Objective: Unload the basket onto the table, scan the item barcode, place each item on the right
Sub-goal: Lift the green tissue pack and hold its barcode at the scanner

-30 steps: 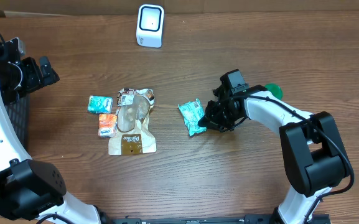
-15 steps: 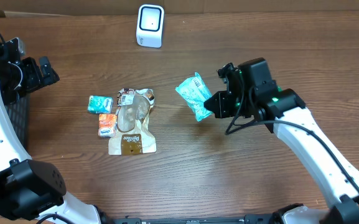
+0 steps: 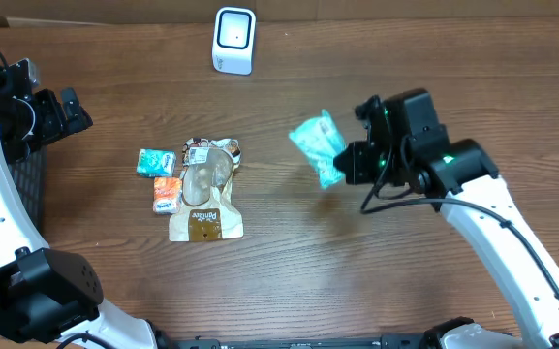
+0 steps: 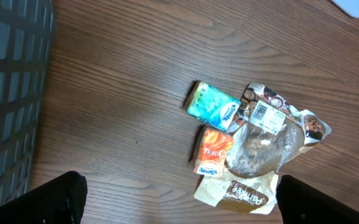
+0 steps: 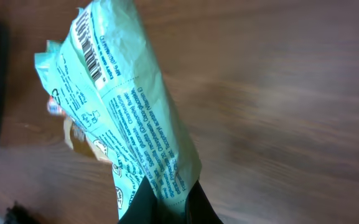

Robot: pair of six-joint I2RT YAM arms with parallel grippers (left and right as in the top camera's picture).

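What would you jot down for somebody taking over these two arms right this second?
Right gripper: shut on the teal packet, holding it above the table, right of centre.
Left gripper: open, empty, at the table's left edge.
Scanner: white, at the far edge, well apart from the packet.
Barcode: shows in the right wrist view, at the packet's end away from the fingers.
Other packets: a small pile left of centre, no gripper on them.
Done: packet picked up.
Left: bring its barcode in front of the scanner.
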